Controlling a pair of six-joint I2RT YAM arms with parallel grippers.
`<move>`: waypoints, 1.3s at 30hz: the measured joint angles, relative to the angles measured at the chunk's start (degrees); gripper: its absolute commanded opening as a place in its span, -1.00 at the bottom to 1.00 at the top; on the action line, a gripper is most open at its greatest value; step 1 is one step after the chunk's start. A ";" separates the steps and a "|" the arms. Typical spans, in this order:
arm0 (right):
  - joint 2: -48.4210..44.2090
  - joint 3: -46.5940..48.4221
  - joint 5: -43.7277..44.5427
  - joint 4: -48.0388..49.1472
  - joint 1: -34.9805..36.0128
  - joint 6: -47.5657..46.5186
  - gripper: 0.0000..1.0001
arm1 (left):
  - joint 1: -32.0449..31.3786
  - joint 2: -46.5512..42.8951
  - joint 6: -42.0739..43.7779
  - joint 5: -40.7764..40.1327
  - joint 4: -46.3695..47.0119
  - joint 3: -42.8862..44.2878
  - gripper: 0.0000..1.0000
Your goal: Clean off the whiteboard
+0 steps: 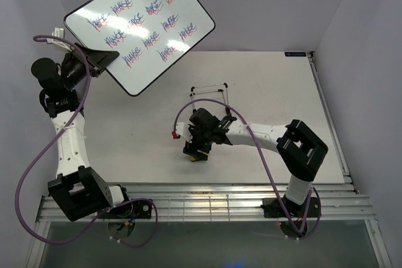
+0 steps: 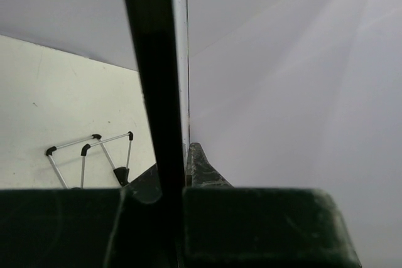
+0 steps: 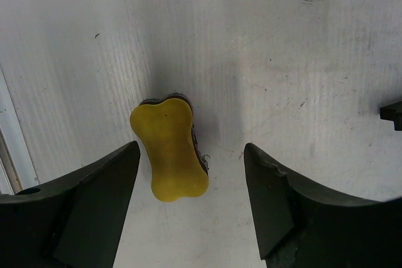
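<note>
Right wrist view: right pincer [image 3: 191, 150] mostly open, straddling a yellow eraser [image 3: 168, 150] and touching neither side of it. Eraser flat on the tabletop [image 3: 282, 48], fingers at 9 and 3 o'clock of it.

Top view: left pincer [image 1: 100, 59] shut tight on the whiteboard [image 1: 141, 26] at its 8 o'clock edge. Board held tilted at 11 o'clock of the scene, rows of red-blue scribbles unwiped. Wire stand [image 1: 209, 89] on the tabletop at 12 o'clock of the right pincer, apart from the board.
</note>
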 measured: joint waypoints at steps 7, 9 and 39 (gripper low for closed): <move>2.23 0.02 -0.44 -0.55 -0.02 -2.62 0.40 | 0.22 0.00 3.17 -0.39 -3.13 0.00 -1.00; 2.56 0.02 -0.74 -0.50 -0.02 -3.13 0.37 | 0.24 0.00 4.00 -0.48 -3.96 0.02 -1.00; 2.75 0.02 -3.72 -0.48 -0.02 -4.20 0.30 | 0.24 0.00 8.31 -0.74 -7.15 0.04 -1.00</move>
